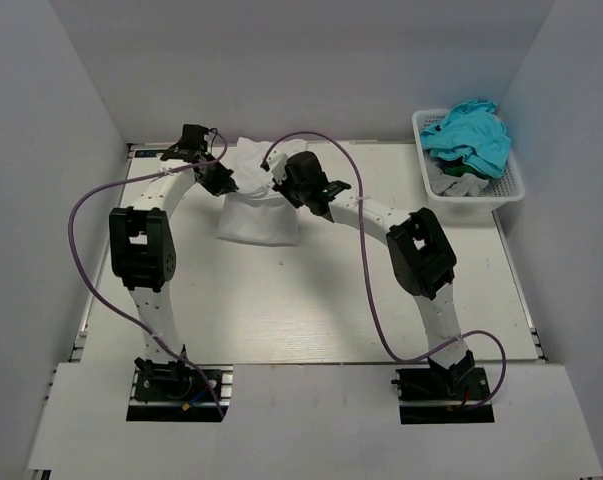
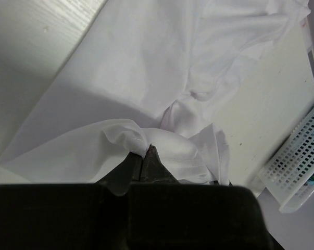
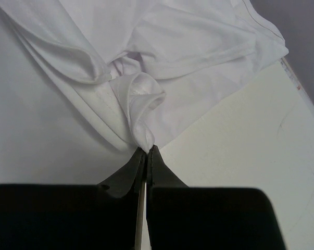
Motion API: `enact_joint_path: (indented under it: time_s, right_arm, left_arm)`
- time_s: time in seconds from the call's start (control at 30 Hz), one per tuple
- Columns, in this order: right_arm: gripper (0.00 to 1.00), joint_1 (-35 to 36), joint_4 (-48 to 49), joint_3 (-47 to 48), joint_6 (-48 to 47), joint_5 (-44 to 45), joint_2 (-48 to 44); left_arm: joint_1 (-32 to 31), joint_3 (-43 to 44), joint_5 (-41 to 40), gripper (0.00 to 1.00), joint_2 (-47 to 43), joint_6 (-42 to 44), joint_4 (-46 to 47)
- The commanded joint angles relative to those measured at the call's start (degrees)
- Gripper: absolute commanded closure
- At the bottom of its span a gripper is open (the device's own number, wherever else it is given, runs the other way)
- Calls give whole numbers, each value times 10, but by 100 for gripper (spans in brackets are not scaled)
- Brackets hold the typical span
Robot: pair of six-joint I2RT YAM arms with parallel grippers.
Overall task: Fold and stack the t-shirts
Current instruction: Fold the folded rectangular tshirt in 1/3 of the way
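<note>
The basket (image 2: 296,164) and the white t-shirt (image 2: 146,67) both run off the left wrist view's edges.

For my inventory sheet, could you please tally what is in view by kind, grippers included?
White shirt: 1
Turquoise heap: 1, shirts in it uncountable
Basket: 1
Grippers: 2, left gripper and right gripper
Total: 5

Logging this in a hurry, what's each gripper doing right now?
Left gripper: closed, pinching a fold of the white t-shirt.
Right gripper: closed, pinching an edge of the same white t-shirt.
</note>
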Motion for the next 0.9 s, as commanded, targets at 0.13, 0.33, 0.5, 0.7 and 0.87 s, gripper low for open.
enact_joint_path:
  time_s: [0.13,0.33,0.5,0.7,0.87]
  right_arm:
    - [92,-25,181,10,21,32,41]
    - [10,-41,215,72,58,87,56]
    - [10,-34,144,33,99,47,-11]
    - [10,-30,76,-87,155,-53,-100]
    - [10,-22,78,-204,167,-143,-147]
  left_arm:
    - [8,54,-2,100,45,11,65]
    - [8,238,6,1,108,75,14]
    - [8,155,-38,0,22,90,21]
    - [2,-31,-74,0,-106,114,14]
    - [5,-154,-72,2,-143,116,7]
